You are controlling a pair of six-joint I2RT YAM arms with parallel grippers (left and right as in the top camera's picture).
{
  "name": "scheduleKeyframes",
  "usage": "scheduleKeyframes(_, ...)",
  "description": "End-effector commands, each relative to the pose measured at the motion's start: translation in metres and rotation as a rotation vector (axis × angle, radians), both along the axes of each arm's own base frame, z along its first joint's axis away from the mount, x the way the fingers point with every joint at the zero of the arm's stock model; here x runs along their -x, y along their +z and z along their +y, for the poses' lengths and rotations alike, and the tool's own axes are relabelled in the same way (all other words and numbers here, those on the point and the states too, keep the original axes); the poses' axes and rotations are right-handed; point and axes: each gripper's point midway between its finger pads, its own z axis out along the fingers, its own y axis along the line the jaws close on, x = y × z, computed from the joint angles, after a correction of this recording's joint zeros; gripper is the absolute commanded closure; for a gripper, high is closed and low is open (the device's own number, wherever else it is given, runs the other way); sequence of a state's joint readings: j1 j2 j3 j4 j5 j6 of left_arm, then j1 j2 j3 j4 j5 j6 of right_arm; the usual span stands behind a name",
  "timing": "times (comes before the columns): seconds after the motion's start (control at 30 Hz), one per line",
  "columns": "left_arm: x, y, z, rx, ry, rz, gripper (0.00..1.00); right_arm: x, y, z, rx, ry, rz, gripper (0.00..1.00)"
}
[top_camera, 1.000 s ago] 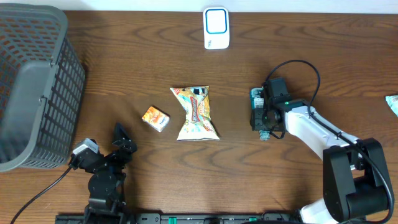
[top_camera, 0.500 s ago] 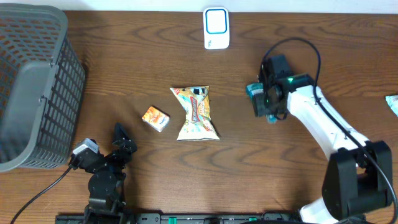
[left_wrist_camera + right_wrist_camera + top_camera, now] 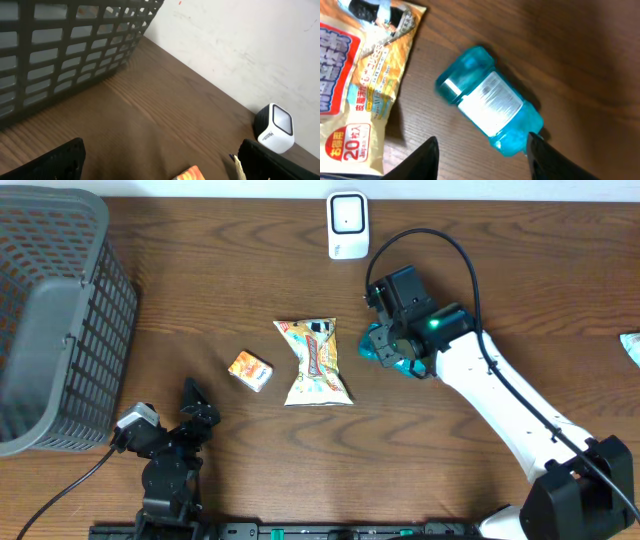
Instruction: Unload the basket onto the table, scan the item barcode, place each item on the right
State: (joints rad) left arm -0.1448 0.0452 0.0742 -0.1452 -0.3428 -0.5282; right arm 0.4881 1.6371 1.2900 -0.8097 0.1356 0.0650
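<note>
A teal bottle (image 3: 490, 107) with a white label (image 3: 487, 102) lies slanted on the wood beside a yellow snack bag (image 3: 365, 75). My right gripper (image 3: 482, 142) hovers over the bottle's lower end with its jaws apart. That end lies well below the right finger (image 3: 547, 157), and bare wood shows between the bottle and the left finger (image 3: 420, 160). In the overhead view the bottle (image 3: 382, 346) sits under the right gripper (image 3: 392, 350), below the white scanner (image 3: 347, 225). My left gripper (image 3: 197, 405) rests open at the front left, holding nothing.
A dark mesh basket (image 3: 50, 320) fills the left side. A small orange box (image 3: 250, 370) lies left of the snack bag (image 3: 317, 362). The left wrist view shows the basket (image 3: 65, 50), the scanner (image 3: 274, 127) and the box's corner (image 3: 190, 174).
The right arm swung up and left, and the teal bottle went with it, from the right-centre to beside the snack bag. The bottle turned to a slant. The left arm stayed still.
</note>
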Motion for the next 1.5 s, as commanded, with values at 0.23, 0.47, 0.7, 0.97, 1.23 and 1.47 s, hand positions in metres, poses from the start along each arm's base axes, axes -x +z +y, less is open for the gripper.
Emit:
scheduleKeyframes(0.23, 0.000, -0.014, 0.001, 0.001, 0.009, 0.031, 0.02, 0.029, -0.009, -0.012, -0.406, -0.847, 0.309, 0.01)
scheduleKeyframes(0.47, 0.000, -0.014, 0.001, 0.001, 0.009, 0.032, 0.02, 0.014, -0.003, -0.004, -0.530, -0.935, 0.311, 0.01)
scheduleKeyframes(0.7, 0.000, -0.014, 0.001, 0.001, 0.009, 0.031, 0.02, 0.063, -0.027, -0.022, -0.529, -1.937, 0.493, 0.03)
scheduleKeyframes(0.97, 0.000, -0.014, 0.001, 0.001, 0.009, 0.031, 0.02, 0.021, -0.074, -0.011, -0.605, -2.024, 0.558, 0.05)
scheduleKeyframes(1.23, 0.000, -0.014, 0.001, 0.001, 0.009, 0.032, 0.02, 0.010, -0.118, -0.036, -0.583, -2.123, 0.743, 0.16)
scheduleKeyframes(1.47, 0.000, -0.014, 0.001, 0.001, 0.009, 0.032, 0.02, -0.002, -0.119, -0.061, -0.569, -2.070, 0.610, 0.12)
